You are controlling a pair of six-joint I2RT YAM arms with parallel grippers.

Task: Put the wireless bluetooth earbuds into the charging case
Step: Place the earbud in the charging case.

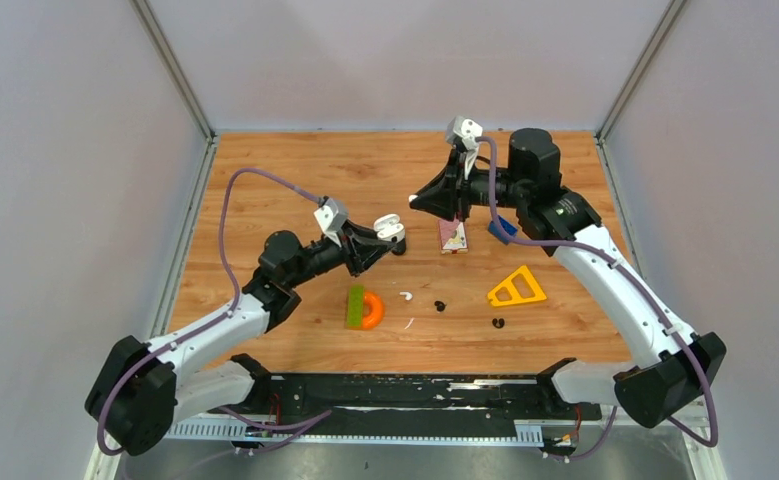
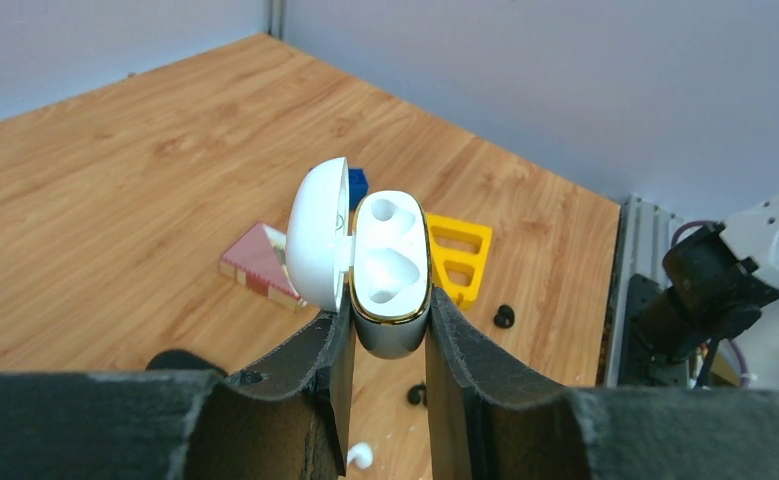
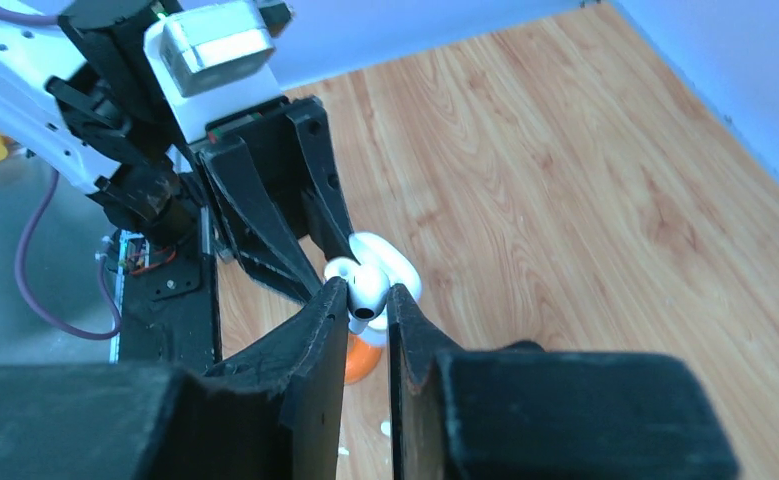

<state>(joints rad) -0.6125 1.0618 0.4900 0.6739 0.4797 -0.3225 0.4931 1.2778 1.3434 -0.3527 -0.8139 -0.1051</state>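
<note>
Left hand [image 2: 388,305] grips open charging case [image 2: 390,250], right hand [image 3: 367,305] white earbud [image 3: 369,284], above wooden table [image 2: 115,170], grey walls [image 1: 405,60].

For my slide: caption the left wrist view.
Left hand holds the open, empty white gold-rimmed charging case.

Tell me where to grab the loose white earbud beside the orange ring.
Probably from straight above: the small white curved earbud lies flat on the wooden table, so only its sides are free. Close the tool across its narrow width, leaving the stem end clear.
</note>
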